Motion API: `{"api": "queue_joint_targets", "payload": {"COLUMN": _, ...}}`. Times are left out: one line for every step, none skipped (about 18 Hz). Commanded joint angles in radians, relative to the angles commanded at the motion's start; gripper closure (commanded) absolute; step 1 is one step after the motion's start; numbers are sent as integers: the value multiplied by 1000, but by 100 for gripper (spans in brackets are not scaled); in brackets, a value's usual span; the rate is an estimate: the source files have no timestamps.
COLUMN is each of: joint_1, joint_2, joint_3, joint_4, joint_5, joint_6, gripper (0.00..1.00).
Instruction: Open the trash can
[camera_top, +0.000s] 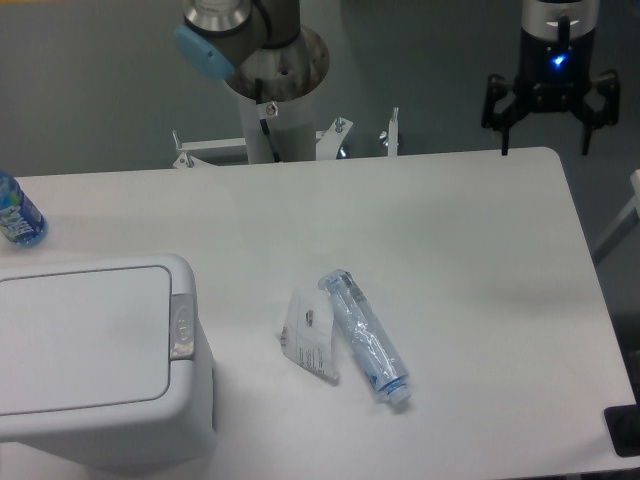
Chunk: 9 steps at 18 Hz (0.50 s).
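Note:
The white trash can (95, 365) stands at the front left of the table. Its flat lid (80, 335) lies shut, and the small grey push-button strip (181, 325) is on the lid's right edge. My gripper (545, 135) hangs at the far right, over the table's back edge and far from the can. Its black fingers are spread open and hold nothing, and a blue light glows on its body.
A crushed clear plastic bottle (365, 335) and a white paper packet (310, 335) lie side by side mid-table, right of the can. A blue bottle (15, 215) stands at the left edge. The arm's base (275, 70) is behind the table. A dark object (625, 430) sits at the front right corner.

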Motion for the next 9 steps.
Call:
{"api": "queue_joint_targets", "payload": {"joint_1": 0, "joint_2": -2, "joint_3": 0, "joint_4": 0, "joint_5": 0, "joint_6": 0, "gripper": 0}}
{"api": "queue_joint_targets", "payload": {"joint_1": 0, "joint_2": -2, "joint_3": -3, "joint_4": 6, "joint_5": 3, "joint_6": 2, "gripper": 0}}
{"api": "queue_joint_targets", "payload": {"joint_1": -2, "joint_2": -2, "joint_3": -5, "joint_4": 14, "joint_5": 15, "joint_6": 2, "gripper": 0}}
{"api": "queue_joint_targets", "payload": {"joint_1": -5, "joint_2": -5, "joint_3": -3, "joint_4": 11, "joint_5": 31, "joint_6": 0, "gripper": 0}}
{"api": "queue_joint_targets", "payload": {"joint_1": -8, "joint_2": -8, "joint_3": -3, "joint_4": 14, "joint_5": 34, "joint_6": -2, "gripper": 0}}
{"api": "queue_joint_targets", "payload": {"joint_1": -8, "joint_2": -9, "joint_3": -3, "joint_4": 15, "joint_5": 35, "joint_6": -3, "gripper": 0}}
{"api": "queue_joint_targets", "payload": {"joint_1": -9, "joint_2": -9, "joint_3": -3, "joint_4": 17, "joint_5": 35, "joint_6": -2, "gripper": 0}}
{"api": "queue_joint_targets", "payload": {"joint_1": -11, "joint_2": -11, "joint_3": -2, "joint_4": 15, "joint_5": 34, "joint_6": -5, "gripper": 0}}
{"api": "queue_joint_targets", "payload": {"joint_1": -11, "joint_2": -11, "joint_3": -2, "joint_4": 18, "joint_5": 29, "joint_6": -12, "gripper": 0}}
